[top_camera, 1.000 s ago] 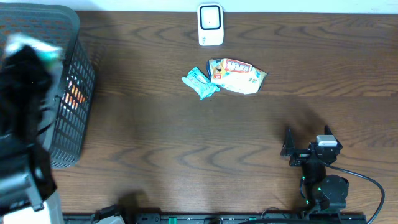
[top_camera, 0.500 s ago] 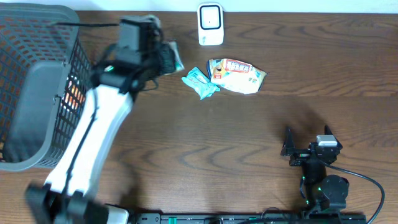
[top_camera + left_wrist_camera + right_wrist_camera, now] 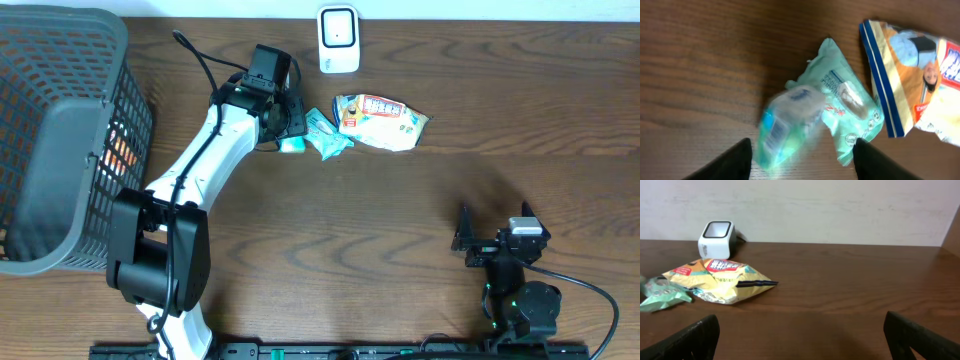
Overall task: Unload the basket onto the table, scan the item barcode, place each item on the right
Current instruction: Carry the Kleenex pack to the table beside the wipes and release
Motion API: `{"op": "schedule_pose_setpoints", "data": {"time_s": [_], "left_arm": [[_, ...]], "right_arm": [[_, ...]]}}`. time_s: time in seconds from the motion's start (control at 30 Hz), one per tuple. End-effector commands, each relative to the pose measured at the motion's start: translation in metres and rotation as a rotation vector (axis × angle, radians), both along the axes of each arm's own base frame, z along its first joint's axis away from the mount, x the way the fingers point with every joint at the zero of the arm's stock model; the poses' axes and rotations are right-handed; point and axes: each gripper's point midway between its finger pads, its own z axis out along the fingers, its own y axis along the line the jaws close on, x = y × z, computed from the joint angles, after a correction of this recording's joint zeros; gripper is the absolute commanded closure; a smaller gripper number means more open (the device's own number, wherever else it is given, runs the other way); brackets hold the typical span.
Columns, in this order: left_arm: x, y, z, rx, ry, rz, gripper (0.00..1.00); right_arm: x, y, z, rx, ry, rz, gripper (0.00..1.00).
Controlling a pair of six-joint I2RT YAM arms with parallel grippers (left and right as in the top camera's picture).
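Dark wood-grain table (image 3: 400, 200) fills your overhead view, and the white scanner (image 3: 338, 40) stands at its far edge, before a pale wall (image 3: 840, 205). Take the scanner as your mark.

Just in front of it, towards you, lies a yellow snack bag (image 3: 385, 122), printed side up. A mint-green sachet (image 3: 325, 133) touches that bag's left end.

Your left gripper (image 3: 802, 145) hangs just left of the sachet, in front and slightly left of the scanner. Its jaws stand apart. Between them your wrist view shows the small teal-and-white pack (image 3: 787, 125), blurred and overlapping the sachet's edge. Neither finger looks to be touching it, though the blur leaves that unsure.

Far left of the scanner sits the dark mesh basket (image 3: 60, 140), with something orange showing through its wall.

Your right gripper (image 3: 801, 320) is well in front and to the right of the scanner, high over bare table, its jaws spread wide and empty.
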Motion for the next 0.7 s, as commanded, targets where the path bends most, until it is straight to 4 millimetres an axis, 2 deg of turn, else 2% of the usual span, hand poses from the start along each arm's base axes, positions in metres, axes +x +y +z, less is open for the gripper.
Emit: {"op": "schedule_pose_setpoints", "data": {"time_s": [0.0, 0.13, 0.17, 0.27, 0.33, 0.37, 0.4, 0.47, 0.53, 0.6, 0.63, 0.67], "left_arm": [[0.004, 0.002, 0.013, -0.001, -0.039, 0.004, 0.22], [0.009, 0.011, 0.040, -0.008, -0.106, 0.000, 0.20], [0.013, 0.018, 0.065, -0.011, -0.166, -0.002, 0.20], [0.019, 0.038, 0.119, -0.018, -0.294, 0.022, 0.19], [0.021, 0.063, 0.156, 0.000, -0.389, 0.083, 0.19], [0.020, 0.083, 0.180, 0.022, -0.456, 0.137, 0.19], [0.014, 0.119, 0.217, 0.071, -0.557, 0.240, 0.19], [0.002, 0.163, 0.253, 0.133, -0.654, 0.367, 0.19], [-0.021, 0.213, 0.289, 0.205, -0.742, 0.518, 0.19], [-0.040, 0.248, 0.307, 0.251, -0.782, 0.621, 0.19], [-0.055, 0.273, 0.316, 0.281, -0.798, 0.690, 0.19], [-0.063, 0.286, 0.319, 0.295, -0.800, 0.726, 0.19]], "right_arm": [[0.000, -0.001, -0.002, 0.014, 0.005, -0.005, 0.01], [0.000, -0.001, -0.001, 0.014, 0.004, -0.005, 0.01], [0.000, -0.001, -0.001, 0.014, 0.004, -0.005, 0.01], [0.000, -0.001, -0.001, 0.014, 0.004, -0.005, 0.01], [0.000, -0.001, -0.001, 0.014, 0.004, -0.005, 0.01], [0.000, -0.001, -0.001, 0.014, 0.004, -0.005, 0.01], [0.000, -0.001, -0.001, 0.014, 0.004, -0.005, 0.01], [0.000, -0.001, -0.001, 0.014, 0.004, -0.005, 0.01], [0.000, -0.001, -0.002, 0.014, 0.005, -0.005, 0.01], [0.000, -0.001, -0.002, 0.014, 0.005, -0.005, 0.01], [0.000, -0.001, -0.001, 0.014, 0.004, -0.004, 0.01], [0.000, -0.001, -0.001, 0.014, 0.004, -0.005, 0.01]]}}
